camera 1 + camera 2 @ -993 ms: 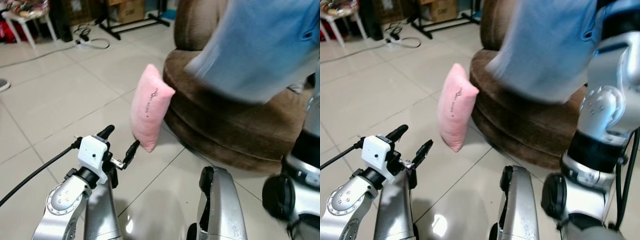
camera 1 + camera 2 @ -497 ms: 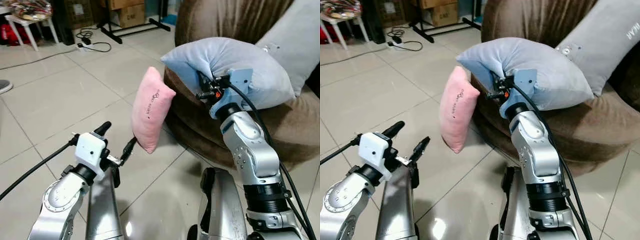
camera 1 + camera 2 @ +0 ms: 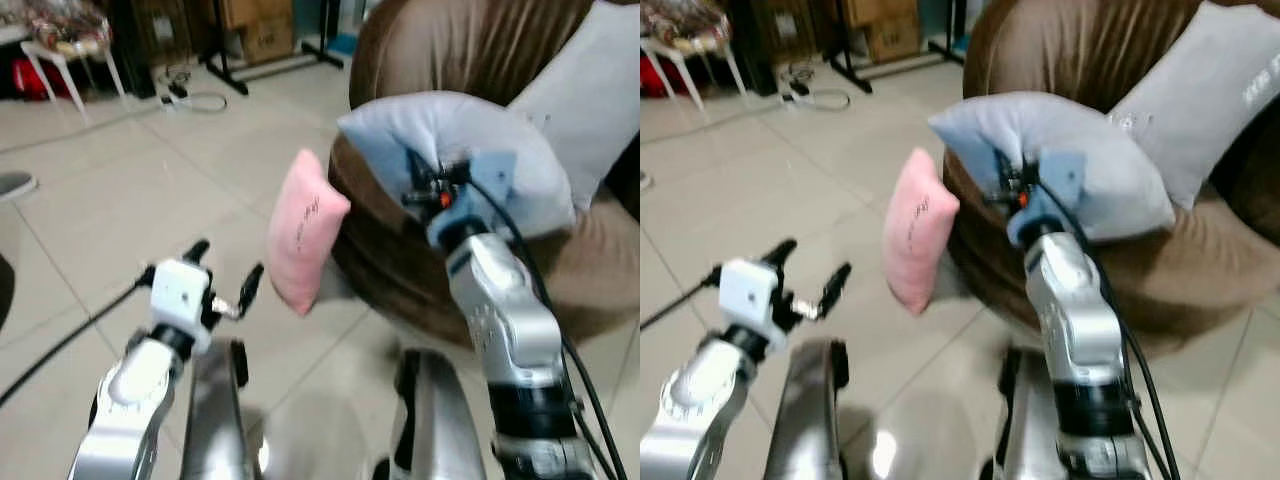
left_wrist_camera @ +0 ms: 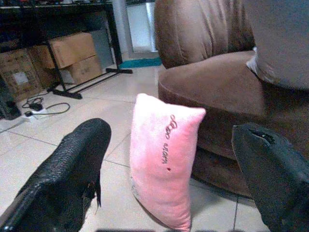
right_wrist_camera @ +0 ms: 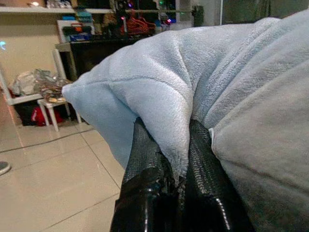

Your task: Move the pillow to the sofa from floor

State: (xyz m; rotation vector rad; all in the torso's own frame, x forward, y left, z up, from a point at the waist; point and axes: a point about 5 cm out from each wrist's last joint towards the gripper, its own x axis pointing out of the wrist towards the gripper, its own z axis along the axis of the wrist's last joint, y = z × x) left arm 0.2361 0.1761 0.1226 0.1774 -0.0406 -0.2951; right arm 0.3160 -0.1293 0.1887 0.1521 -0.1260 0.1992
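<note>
Right end effector (image 5: 176, 159) — raised at the 1 o'clock side of the head view, fingers (image 5: 145, 164) pinched tight on a fold of the light blue pillow (image 3: 470, 150). The pillow is held up in the air over the front edge of the brown sofa (image 3: 400, 260); its bulk hangs above the seat, one corner jutting out toward 11 o'clock past the sofa rim. Whether its underside touches the seat cannot be told.

Left end effector (image 3: 222, 285) — low at 8 o'clock in the head view, fingers spread wide apart with nothing between them. In the left wrist view the two black fingers (image 4: 67, 169) frame the pink pillow (image 4: 164, 154).

Pink pillow — standing on end on the tiled floor (image 3: 120, 200), leaning against the rounded base of the sofa, dark script on its face. It sits near 2 o'clock from the left end effector, apart from it.

Grey pillow (image 3: 1205, 90) — propped on the sofa seat against the backrest, at 2 o'clock, just behind the light blue pillow.

Background, 10 to 12 o'clock — white stool (image 3: 70, 60), cable (image 3: 195, 95) on the floor, cardboard boxes (image 4: 63, 55) under a black stand (image 4: 79, 48). The head views are somewhat blurred.
</note>
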